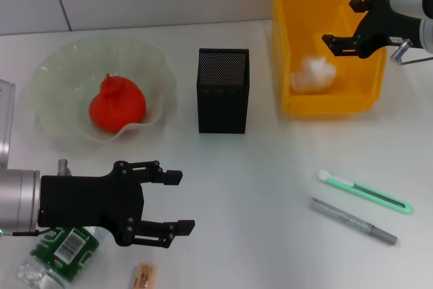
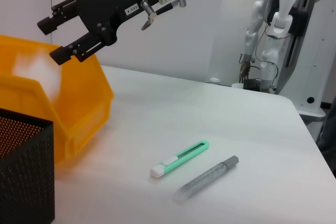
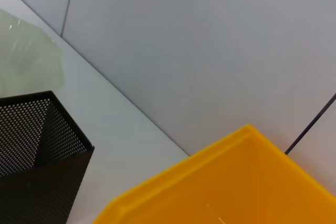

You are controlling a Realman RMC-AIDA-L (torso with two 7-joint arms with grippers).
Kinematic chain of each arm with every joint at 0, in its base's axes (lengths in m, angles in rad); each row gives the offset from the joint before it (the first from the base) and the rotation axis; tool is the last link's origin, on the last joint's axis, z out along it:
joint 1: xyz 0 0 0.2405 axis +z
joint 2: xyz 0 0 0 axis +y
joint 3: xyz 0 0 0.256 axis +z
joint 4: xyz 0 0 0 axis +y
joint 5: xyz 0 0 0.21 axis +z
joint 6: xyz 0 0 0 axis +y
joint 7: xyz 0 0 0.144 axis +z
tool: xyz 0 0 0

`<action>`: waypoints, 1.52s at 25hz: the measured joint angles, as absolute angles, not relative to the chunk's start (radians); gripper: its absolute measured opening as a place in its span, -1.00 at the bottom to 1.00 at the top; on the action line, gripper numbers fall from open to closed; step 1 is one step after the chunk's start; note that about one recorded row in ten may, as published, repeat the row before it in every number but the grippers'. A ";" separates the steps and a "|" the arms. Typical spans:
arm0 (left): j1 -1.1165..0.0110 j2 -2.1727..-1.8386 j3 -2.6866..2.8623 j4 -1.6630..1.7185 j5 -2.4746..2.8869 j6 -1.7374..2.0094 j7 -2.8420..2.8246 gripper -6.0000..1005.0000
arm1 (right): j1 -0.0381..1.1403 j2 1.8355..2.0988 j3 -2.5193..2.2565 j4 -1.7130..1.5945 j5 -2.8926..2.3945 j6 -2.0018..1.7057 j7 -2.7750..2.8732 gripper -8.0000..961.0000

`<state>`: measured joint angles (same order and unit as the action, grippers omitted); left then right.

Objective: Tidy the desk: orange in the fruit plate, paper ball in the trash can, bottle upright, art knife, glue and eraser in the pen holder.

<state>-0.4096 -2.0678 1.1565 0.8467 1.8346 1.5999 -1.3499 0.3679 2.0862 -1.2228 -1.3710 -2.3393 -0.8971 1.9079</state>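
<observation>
The orange [image 1: 116,105] lies in the fruit plate [image 1: 54,65] at the left. Into the yellow trash can [image 1: 298,5] falls the paper ball [image 1: 313,74]. My right gripper [image 1: 342,21] hangs open and empty over the can's right side; the left wrist view shows it open too [image 2: 51,40]. The bottle [image 1: 57,255] lies on its side at the near left, partly under my left gripper [image 1: 186,201], which is open and holds nothing. Close by lies the tan eraser [image 1: 144,274]. The green art knife [image 1: 365,192] and grey glue stick [image 1: 353,220] lie at the near right. The pen holder [image 1: 222,91] stands in the middle.
The white table [image 1: 270,167] ends at a wall behind the trash can and fruit plate. The left wrist view shows the art knife [image 2: 178,158] and glue [image 2: 207,177] lying side by side beyond the pen holder [image 2: 26,171], and another robot [image 2: 275,24] past the table's far edge.
</observation>
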 joint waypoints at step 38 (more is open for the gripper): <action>-0.403 -2.069 1.152 0.829 1.822 1.583 -1.340 0.62 | 0.105 2.082 -1.251 -1.530 -1.575 -1.156 1.479 0.58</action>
<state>-0.4027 -2.0694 1.1525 0.8287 1.8221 1.5828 -1.3399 0.1051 2.0821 -1.2513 -1.5298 -1.5746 -1.1564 1.4792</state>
